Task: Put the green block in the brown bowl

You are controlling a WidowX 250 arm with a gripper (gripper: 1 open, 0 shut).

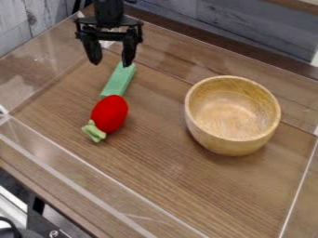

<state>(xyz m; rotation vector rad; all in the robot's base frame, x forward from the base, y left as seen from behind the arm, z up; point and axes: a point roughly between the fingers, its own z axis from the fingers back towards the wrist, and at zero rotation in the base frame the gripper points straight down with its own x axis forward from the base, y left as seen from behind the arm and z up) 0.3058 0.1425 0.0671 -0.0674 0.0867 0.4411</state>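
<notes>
Green block (pixel 119 78) lies far left, touching the red ball (pixel 110 112), well apart from the bowl (pixel 232 113). My gripper (pixel 110 56) hangs wide above its far end; I want jaws square across before descending.

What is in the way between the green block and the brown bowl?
Nothing visible. The green block lies left of the brown bowl with bare table between them. The red ball-like thing sits at the block's near end, off that path.
</notes>
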